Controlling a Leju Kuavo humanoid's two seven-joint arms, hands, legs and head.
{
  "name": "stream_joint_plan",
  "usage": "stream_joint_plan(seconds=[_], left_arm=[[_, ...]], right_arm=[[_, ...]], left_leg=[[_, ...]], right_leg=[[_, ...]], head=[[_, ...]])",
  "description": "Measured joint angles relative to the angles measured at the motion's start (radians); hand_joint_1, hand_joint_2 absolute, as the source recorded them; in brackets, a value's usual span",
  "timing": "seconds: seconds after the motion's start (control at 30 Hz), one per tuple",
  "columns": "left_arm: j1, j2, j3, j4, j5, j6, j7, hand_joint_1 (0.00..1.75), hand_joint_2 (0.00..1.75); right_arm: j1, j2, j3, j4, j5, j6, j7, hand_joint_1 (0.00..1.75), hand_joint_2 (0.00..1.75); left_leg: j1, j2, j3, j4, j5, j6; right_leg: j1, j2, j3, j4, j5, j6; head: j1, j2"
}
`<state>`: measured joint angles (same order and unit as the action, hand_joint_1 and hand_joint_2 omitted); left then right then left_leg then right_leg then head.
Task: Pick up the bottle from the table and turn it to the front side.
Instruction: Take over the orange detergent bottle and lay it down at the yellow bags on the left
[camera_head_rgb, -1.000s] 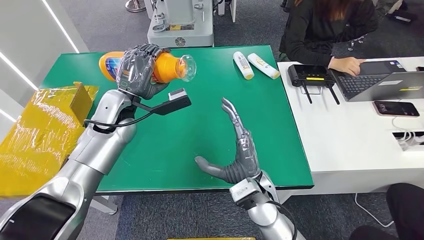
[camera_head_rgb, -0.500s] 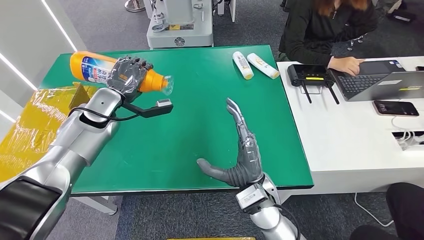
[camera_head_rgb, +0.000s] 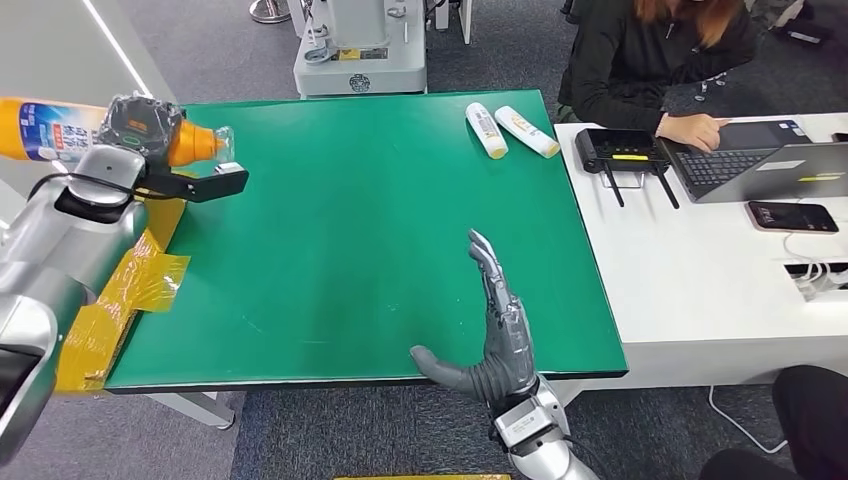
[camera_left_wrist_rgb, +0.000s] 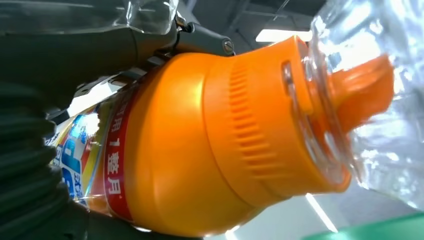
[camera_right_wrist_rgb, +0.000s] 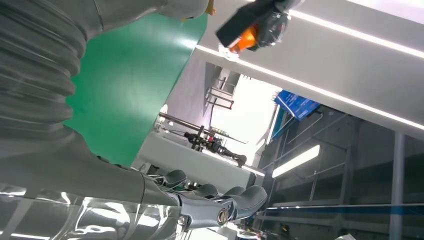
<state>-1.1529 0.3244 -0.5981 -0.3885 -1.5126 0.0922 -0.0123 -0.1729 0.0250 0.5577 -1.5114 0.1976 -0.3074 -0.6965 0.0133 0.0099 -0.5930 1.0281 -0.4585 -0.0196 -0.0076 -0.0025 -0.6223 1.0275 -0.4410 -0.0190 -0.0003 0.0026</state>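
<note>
Bottle (camera_head_rgb: 60, 128) in left hand (camera_head_rgb: 140, 125), two tubes (camera_head_rgb: 510, 130) far side of table (camera_head_rgb: 350, 230).

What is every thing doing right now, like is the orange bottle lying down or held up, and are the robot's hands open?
Orange bottle: held up off the table, lying sideways, clear cap on.
Left hand: gripping the bottle.
Right hand: open, fingers straight, holding nothing.
Two white tubes: lying flat on the green table.
Laptop: open, a person's hand on it.
Phone: lying flat.
</note>
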Motion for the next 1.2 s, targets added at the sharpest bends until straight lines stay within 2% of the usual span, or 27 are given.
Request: stream_joint_plan(seconds=[0.13, 0.37, 0.63, 0.73, 0.87, 1.2], left_arm=[[-0.05, 0.0, -0.001, 0.011, -0.045, -0.026, -0.017, 1.75, 1.75], [-0.08, -0.024, -0.002, 0.026, 0.005, -0.022, -0.072, 1.75, 1.75], [-0.058, -0.068, 0.012, 0.043, 0.107, -0.086, -0.083, 1.75, 1.75], [-0.031, -0.078, 0.022, 0.051, 0.118, -0.102, -0.052, 1.75, 1.75], [0.006, -0.092, 0.032, 0.063, 0.126, -0.151, 0.043, 1.75, 1.75], [0.11, -0.092, 0.065, 0.093, 0.143, -0.163, 0.141, 1.75, 1.75]], right_arm=[[0.001, -0.001, 0.0, 0.0, -0.002, 0.005, -0.001, 0.0, 1.75], [0.006, -0.002, 0.0, -0.002, -0.002, 0.0, 0.0, 0.0, 1.75], [0.025, -0.002, -0.001, -0.036, -0.003, -0.007, 0.033, 0.0, 1.75], [0.027, -0.002, -0.002, -0.039, -0.004, 0.001, 0.036, 0.0, 1.75], [0.024, -0.002, -0.002, -0.036, -0.006, 0.011, 0.037, 0.0, 1.75], [0.023, -0.002, -0.002, -0.03, -0.021, 0.024, 0.038, 0.0, 1.75]], left_leg=[[0.0, 0.0, 0.0, 0.0, 0.0, 0.0], [0.0, -0.001, 0.0, 0.0, 0.0, 0.0], [0.0, 0.0, 0.0, 0.0, 0.0, 0.0], [0.0, 0.0, 0.0, 0.0, 0.0, 0.0], [0.0, 0.0, 0.0, 0.0, 0.0, 0.0], [0.0, -0.001, 0.0, 0.0, 0.0, 0.0]], right_leg=[[0.0, 0.0, 0.0, 0.0, 0.0, 0.0], [-0.001, -0.001, 0.0, 0.0, 0.0, 0.0], [-0.001, 0.0, 0.0, 0.0, 0.0, 0.0], [-0.001, 0.0, 0.0, 0.0, 0.0, 0.0], [-0.001, 0.0, 0.0, 0.0, 0.0, 0.0], [-0.001, -0.001, 0.0, 0.0, 0.0, 0.0]], head=[[0.0, 0.0], [0.0, 0.0], [0.0, 0.0], [0.0, 0.0], [0.0, 0.0], [0.0, 0.0]])
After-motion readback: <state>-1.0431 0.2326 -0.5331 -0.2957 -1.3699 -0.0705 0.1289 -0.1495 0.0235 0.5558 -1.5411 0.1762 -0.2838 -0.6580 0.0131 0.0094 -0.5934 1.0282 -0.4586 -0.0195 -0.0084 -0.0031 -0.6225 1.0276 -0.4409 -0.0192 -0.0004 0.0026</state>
